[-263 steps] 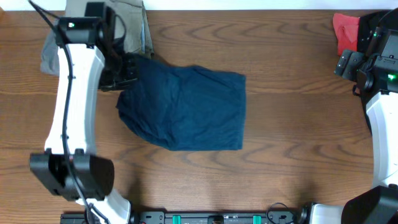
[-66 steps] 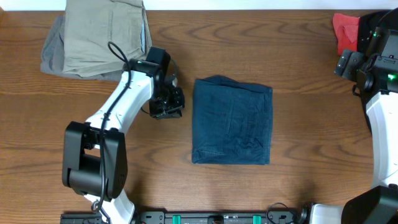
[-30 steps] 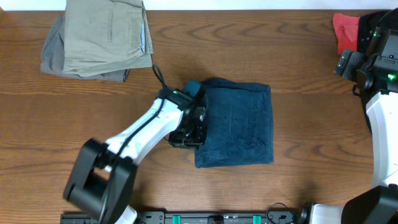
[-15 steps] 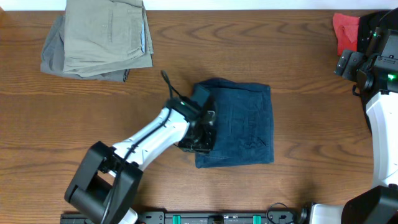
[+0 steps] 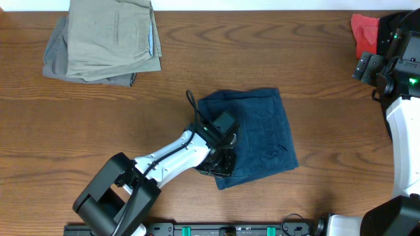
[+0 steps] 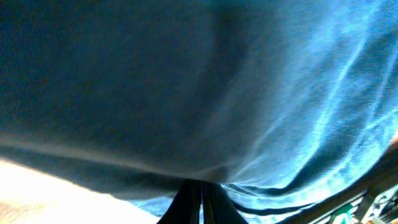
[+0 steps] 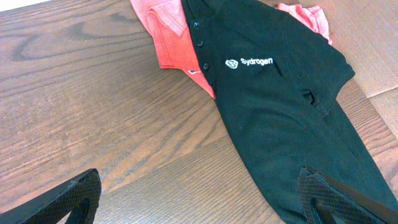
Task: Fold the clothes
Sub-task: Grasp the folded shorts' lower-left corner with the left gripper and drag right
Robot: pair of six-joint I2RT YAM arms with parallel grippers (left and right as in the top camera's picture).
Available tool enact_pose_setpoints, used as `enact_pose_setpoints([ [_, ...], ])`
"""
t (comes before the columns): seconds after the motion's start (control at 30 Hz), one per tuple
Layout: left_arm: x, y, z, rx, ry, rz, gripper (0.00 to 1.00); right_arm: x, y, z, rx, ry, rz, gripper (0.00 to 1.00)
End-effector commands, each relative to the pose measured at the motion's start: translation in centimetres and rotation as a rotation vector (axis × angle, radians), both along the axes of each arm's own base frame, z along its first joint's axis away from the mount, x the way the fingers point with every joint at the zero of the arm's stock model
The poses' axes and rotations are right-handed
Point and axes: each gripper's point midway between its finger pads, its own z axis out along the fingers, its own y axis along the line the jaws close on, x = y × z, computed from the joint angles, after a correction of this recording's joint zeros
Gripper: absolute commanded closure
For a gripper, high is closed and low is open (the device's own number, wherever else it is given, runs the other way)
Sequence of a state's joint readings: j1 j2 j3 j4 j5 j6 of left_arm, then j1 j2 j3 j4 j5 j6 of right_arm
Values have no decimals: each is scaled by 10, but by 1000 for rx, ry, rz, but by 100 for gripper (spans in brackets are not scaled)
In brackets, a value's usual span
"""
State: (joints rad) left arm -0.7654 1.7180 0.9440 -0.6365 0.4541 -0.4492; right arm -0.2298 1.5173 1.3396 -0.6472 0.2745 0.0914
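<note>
The folded dark navy shorts (image 5: 259, 131) lie mid-table, skewed so their near end points right. My left gripper (image 5: 222, 161) presses against their near left edge. In the left wrist view its fingers (image 6: 201, 188) are shut together, tips against the blue cloth (image 6: 205, 81) that fills the frame; no cloth shows between them. My right gripper (image 5: 367, 65) hovers at the far right, open and empty (image 7: 202, 199), above a black polo shirt (image 7: 280, 106) lying over a coral-red garment (image 7: 171, 37). The coral-red piece (image 5: 363, 29) also shows in the overhead view.
A stack of folded khaki clothes (image 5: 111, 33) on a grey piece (image 5: 56, 62) sits at the far left corner. Bare wooden table (image 5: 315, 196) lies around the shorts. The right forearm lies along the right edge.
My left gripper has slid along the shorts' left edge toward the table front. The shorts have turned, their near end swinging right.
</note>
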Motion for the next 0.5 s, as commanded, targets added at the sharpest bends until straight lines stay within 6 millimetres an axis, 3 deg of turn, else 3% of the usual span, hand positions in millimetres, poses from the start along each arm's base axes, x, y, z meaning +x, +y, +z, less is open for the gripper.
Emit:
enact_pose_setpoints([
  [0.0,18,-3,25,-15,-84,17,94,-1,-4,-1,-4,2,-19,1],
  [0.1,28,-13,56,-90,-164,12,94,-1,-4,-1,-4,2,-19,1],
  [0.2,31,-15,71,-126,-202,13,94,-1,-4,-1,-4,2,-19,1],
  [0.37,26,-13,60,-102,-153,55,94,-1,-4,-1,-4,2,-19,1],
  [0.47,16,-24,46,-158,-81,40,94,-1,-4,-1,-4,2,-19,1],
])
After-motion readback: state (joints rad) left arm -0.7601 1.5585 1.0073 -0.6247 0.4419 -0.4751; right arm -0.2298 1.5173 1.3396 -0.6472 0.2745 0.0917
